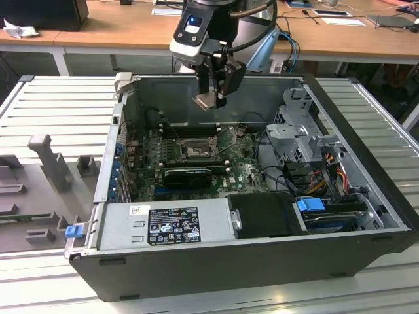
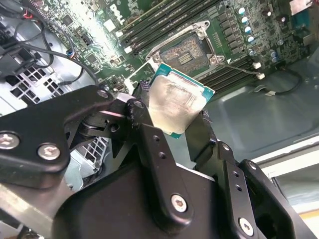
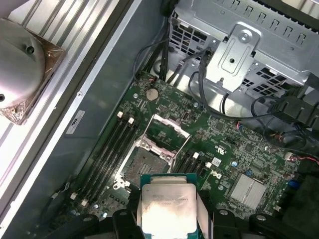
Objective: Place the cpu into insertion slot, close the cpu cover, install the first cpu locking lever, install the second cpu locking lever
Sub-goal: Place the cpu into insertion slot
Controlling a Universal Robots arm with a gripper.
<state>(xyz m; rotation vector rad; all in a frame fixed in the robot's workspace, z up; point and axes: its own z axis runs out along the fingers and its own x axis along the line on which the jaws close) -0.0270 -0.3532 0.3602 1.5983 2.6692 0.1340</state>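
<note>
- Your tool [image 1: 208, 98] is clamped on the cpu [image 1: 205, 101]; in the second wrist view its fingers [image 2: 141, 114] press on two opposite edges, parted just by the chip's width, and the pale metal face is clear to see
- In the exterior view the cpu hangs in the air over the open computer case [image 1: 216, 261], which lies on the ribbed bench [image 1: 59, 98]; the chip is well apart from the board beneath it
- The insertion slot [image 1: 196, 149] sits at about 6 o'clock from the cpu in that view, with the long black card [image 1: 188, 175] just beyond it at 6 o'clock and the drive cage [image 1: 298, 140] off at 3 o'clock
- In the first wrist view the slot's black bed [image 3: 142, 164] is bare, and the cpu cover [image 3: 167, 130] looks tilted up and off it
- A thin wire lever [image 2: 239, 68] beside the slot looks unhooked; you cannot make out the other one with any certainty
- By my judgement you are early in the first step: the chip is picked and carried above the board, but not seated
- Left to do, as things lie: seating the cpu, closing the cover, and both locking levers
</note>
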